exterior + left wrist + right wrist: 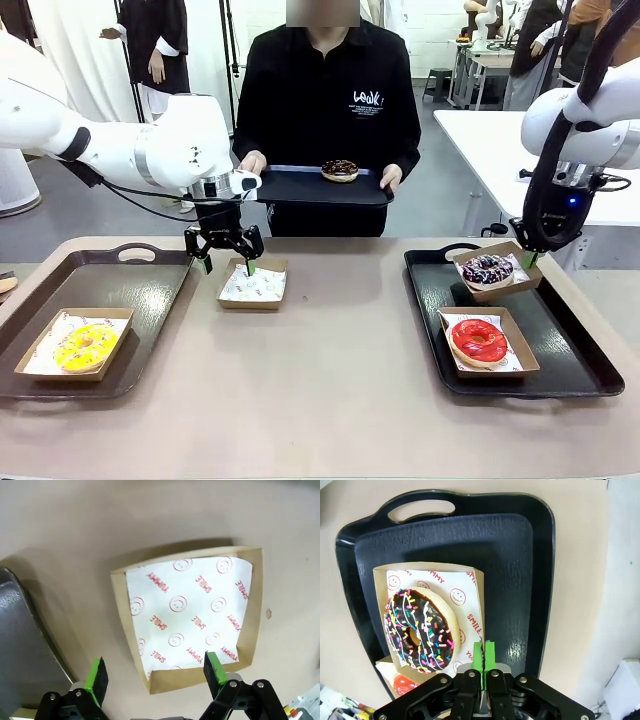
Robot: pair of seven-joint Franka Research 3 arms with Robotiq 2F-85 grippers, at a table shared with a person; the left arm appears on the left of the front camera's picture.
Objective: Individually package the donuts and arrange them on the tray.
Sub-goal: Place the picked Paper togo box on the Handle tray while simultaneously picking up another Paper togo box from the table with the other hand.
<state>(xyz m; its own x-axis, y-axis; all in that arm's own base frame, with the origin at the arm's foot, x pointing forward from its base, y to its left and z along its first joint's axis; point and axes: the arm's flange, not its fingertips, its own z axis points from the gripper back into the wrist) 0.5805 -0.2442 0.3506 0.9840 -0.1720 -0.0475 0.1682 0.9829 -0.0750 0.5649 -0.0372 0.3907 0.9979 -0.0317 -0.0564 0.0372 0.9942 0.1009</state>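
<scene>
Bright, even overhead light keeps every view sharp. In the left wrist view, soft shadow falls upper left of the paper box (pixel 131 630). In the right wrist view, glare streaks the black tray (pixel 520 555) lower right. Both wrist views bow at the edges.

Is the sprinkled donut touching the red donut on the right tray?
Apart. Front view: the sprinkled donut and red donut sit in separate boxes, cardboard between them.
</scene>
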